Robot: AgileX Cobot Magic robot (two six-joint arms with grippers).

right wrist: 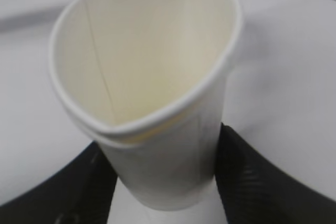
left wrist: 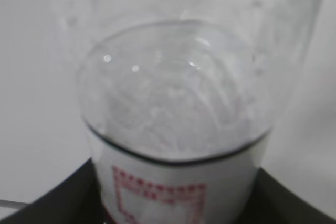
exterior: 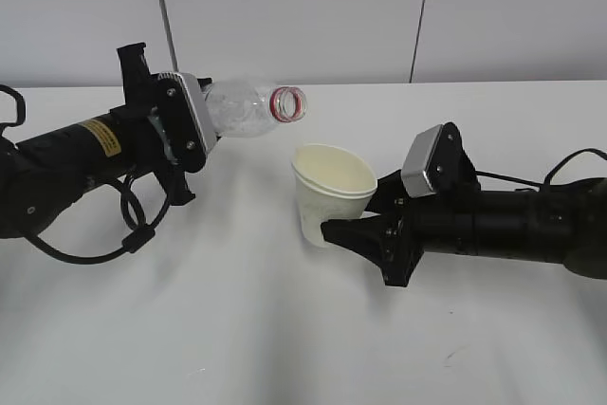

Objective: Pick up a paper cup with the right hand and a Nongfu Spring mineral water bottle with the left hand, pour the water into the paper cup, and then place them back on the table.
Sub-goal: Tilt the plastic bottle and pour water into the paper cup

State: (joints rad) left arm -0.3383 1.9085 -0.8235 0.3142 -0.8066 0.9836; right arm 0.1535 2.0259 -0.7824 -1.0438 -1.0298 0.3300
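Exterior view, left: we see the left hand [exterior: 194,135] clamped around the Nongfu Spring mineral water bottle [exterior: 248,109], held nearly level above the table [exterior: 237,329], its open red-ringed mouth pointing right toward the cup.
Exterior view, right: the right hand [exterior: 356,227] grips the paper cup [exterior: 327,192], lifted and tilted, just below and right of the bottle mouth.
Left wrist view: we look along the clear bottle [left wrist: 178,103]; its red-and-white label sits near us between dark fingers [left wrist: 294,203] pressed on it.
Right wrist view: the cup [right wrist: 152,77] is squeezed out of round between black fingers [right wrist: 252,182]; we cannot tell whether water lies inside.
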